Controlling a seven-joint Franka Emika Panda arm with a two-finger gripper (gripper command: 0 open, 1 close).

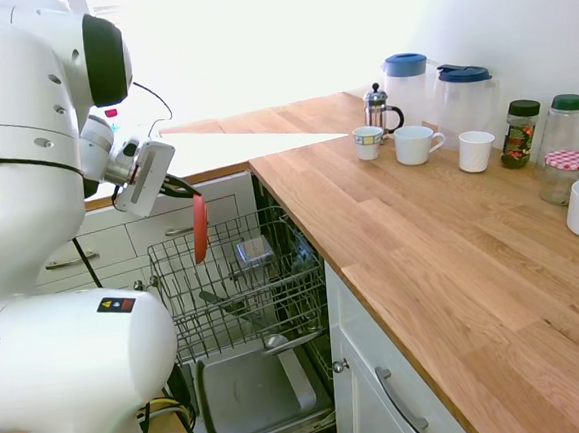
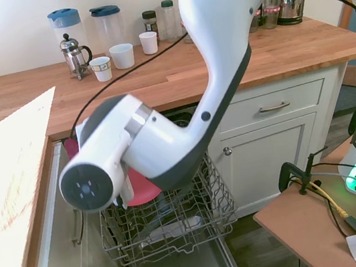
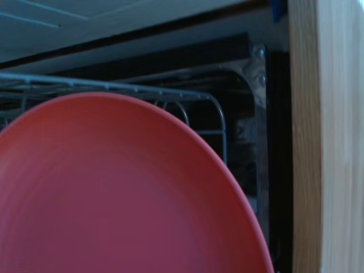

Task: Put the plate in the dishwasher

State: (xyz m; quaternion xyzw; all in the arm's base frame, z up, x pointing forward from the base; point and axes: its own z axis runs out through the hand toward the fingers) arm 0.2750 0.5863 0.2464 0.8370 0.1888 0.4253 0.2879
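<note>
Fingers of the black gripper (image 1: 189,192) pinch the top rim of the round coral-red plastic plate (image 1: 200,229), which hangs on edge over the grey wire pull-out rack (image 1: 237,286) of the open dishwasher (image 1: 258,389), near the rack's rear edge, beside the wooden tabletop (image 1: 443,255).

So from this side we've got the gripper (image 1: 189,194) pinching the top edge of the plate (image 1: 200,230), which hangs on edge, nearly vertical, over the back of the dishwasher (image 1: 245,310) rack. The rack's pulled out over the dropped door, and there's a small grey cutlery basket (image 1: 255,250) sitting in it just beside the plate. Up on the wooden counter (image 1: 443,255) we can see a French press (image 1: 378,108), two jugs and a few white mugs, well apart from all that.
</note>
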